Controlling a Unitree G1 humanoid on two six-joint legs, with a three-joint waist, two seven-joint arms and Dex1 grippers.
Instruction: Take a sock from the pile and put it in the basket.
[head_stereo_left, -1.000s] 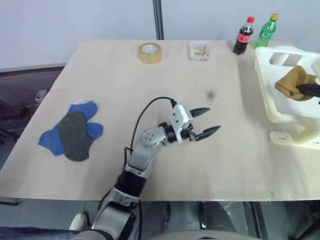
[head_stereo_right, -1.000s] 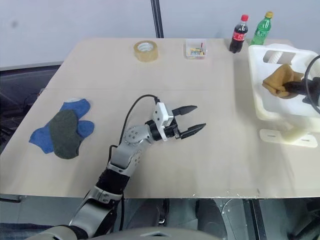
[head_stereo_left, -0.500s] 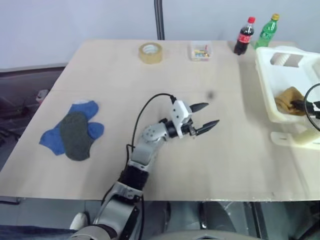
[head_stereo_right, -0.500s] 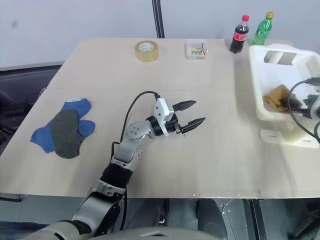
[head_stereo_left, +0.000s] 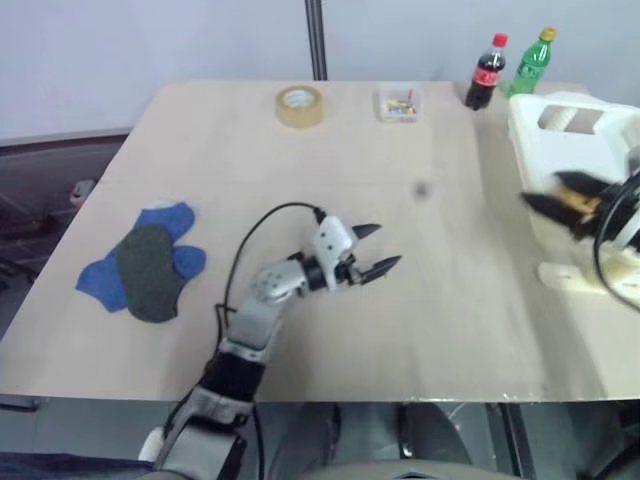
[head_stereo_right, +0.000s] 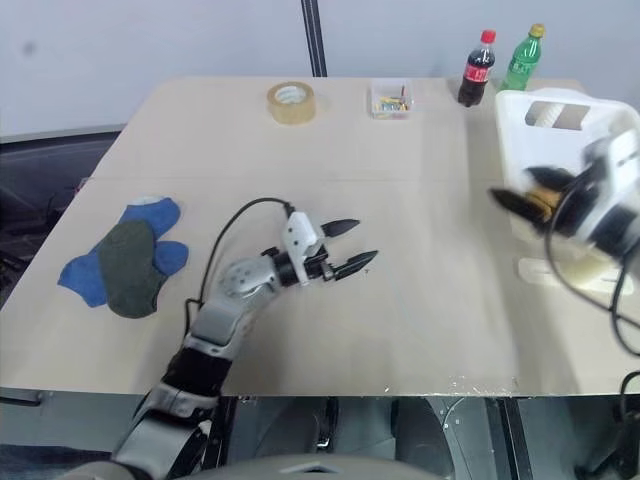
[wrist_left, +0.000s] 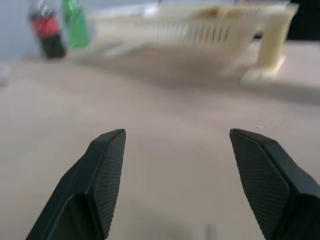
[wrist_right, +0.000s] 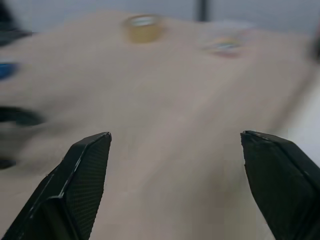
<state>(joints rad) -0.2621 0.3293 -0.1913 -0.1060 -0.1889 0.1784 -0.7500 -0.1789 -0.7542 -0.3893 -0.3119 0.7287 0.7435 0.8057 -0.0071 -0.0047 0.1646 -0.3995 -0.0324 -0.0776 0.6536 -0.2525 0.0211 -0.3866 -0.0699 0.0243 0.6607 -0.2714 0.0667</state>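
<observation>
We see even, soft light on the bench (head_stereo_left: 300, 170), with faint shadows. The right end effector (head_stereo_right: 522, 193) is motion-smeared; beyond the left end effector (wrist_left: 175, 150), the basket (wrist_left: 200, 30) looks unfocused.

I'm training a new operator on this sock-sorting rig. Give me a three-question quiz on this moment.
1. True or false: the left gripper holds a sock.
2. Which lies on top of the pile? A) mustard sock B) dark grey sock C) tape roll
3. Fill in: the right gripper has its fingers ____ beside the basket.

Key: 1. False; it is open and empty over the bare table. 2. B. 3. Open.
</observation>
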